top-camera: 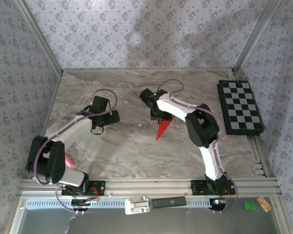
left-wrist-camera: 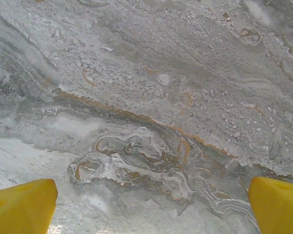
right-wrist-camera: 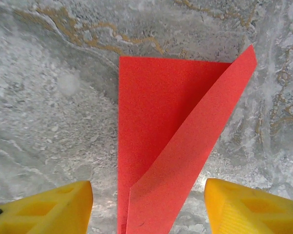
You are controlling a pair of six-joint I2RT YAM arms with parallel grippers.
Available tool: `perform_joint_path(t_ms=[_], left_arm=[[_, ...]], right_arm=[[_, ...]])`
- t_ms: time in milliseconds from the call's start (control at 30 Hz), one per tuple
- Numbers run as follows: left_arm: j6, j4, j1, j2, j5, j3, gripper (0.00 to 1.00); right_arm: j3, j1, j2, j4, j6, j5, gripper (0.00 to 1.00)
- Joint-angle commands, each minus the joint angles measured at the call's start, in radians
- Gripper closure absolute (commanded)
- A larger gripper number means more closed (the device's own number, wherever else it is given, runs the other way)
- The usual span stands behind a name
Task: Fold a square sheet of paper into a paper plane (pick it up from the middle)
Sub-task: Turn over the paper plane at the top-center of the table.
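Note:
The square sheet of paper is folded into a narrow red dart shape, the paper plane (top-camera: 163, 128), lying on the marble table (top-camera: 117, 151) with its point toward the near edge. In the right wrist view the paper plane (right-wrist-camera: 151, 107) lies flat with one long flap (right-wrist-camera: 200, 141) lifted off it. My right gripper (right-wrist-camera: 147, 204) is open, with a yellow finger (right-wrist-camera: 53, 207) on either side of the paper and not touching it. It hangs over the plane's wide end (top-camera: 158, 117). My left gripper (left-wrist-camera: 150, 195) is open over bare marble, left of the plane (top-camera: 96, 129).
A black-and-white chequered board (top-camera: 240, 107) lies at the table's right edge. A small pinkish-red piece (top-camera: 68, 161) shows beside the left arm's base. Patterned walls (top-camera: 136, 34) close the back and sides, and a metal rail (top-camera: 151, 185) runs along the near edge.

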Motion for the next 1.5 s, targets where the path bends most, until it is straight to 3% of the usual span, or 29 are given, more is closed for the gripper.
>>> perform_joint_path(t_ms=[0,367,733,967,1200,1333,1467], left_arm=[[0.008,0.048,0.021,-0.031,0.059,-0.02,0.0],[0.008,0.071,0.041,-0.01,0.115,-0.024,0.0],[0.001,0.068,0.045,0.001,0.134,-0.021,0.0],[-0.002,0.068,0.059,-0.004,0.152,-0.018,0.0],[-0.025,0.095,0.126,-0.029,0.222,-0.048,0.0],[-0.067,0.121,0.174,-0.05,0.273,-0.071,0.0],[-0.149,0.163,0.235,-0.051,0.371,-0.097,0.01]], right_arm=[[0.063,0.012,0.048,-0.141,0.054,0.09,0.4],[0.104,0.014,0.08,-0.19,0.06,0.104,0.55],[0.074,-0.008,0.091,-0.15,0.046,0.035,0.69],[0.068,-0.012,0.042,-0.145,0.046,0.069,0.91],[0.108,-0.006,-0.05,-0.115,-0.047,0.09,0.96],[0.142,0.001,-0.094,-0.04,-0.168,-0.021,0.96],[0.083,-0.007,-0.152,0.15,-0.276,-0.251,0.96]])
